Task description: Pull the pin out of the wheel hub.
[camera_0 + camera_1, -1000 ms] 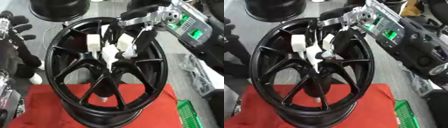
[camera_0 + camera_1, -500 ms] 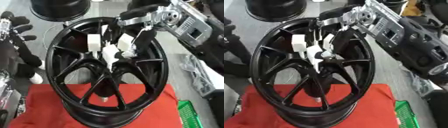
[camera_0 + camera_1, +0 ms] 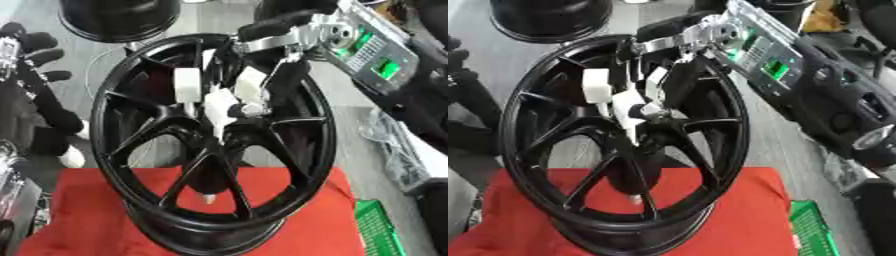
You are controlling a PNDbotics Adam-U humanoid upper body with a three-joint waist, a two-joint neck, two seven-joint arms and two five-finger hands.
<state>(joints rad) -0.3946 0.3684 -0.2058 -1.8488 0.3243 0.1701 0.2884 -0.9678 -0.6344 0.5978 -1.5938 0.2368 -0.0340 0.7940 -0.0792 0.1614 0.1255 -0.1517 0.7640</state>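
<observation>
Lying face up on a red cloth (image 3: 96, 210), the black wheel hub (image 3: 210, 145) fills the view. Right hand (image 3: 232, 97) fingers (image 3: 186, 85) grasp the pin at its centre. A green crate (image 3: 378, 232) sits right; left hand (image 3: 35, 65) rests relaxed, left edge.

A grey desk (image 3: 350, 115) carries a red cloth (image 3: 289, 220). The black wheel hub (image 3: 131, 165) lies face up on the cloth. A green basket (image 3: 378, 232) sits just beside it.

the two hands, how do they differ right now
The right hand reaches from the upper right into the flat-lying black wheel, its white-tipped fingers curled at the hub centre. The left hand sits at the left edge, apart from the wheel, holding nothing. Both are mostly black.
</observation>
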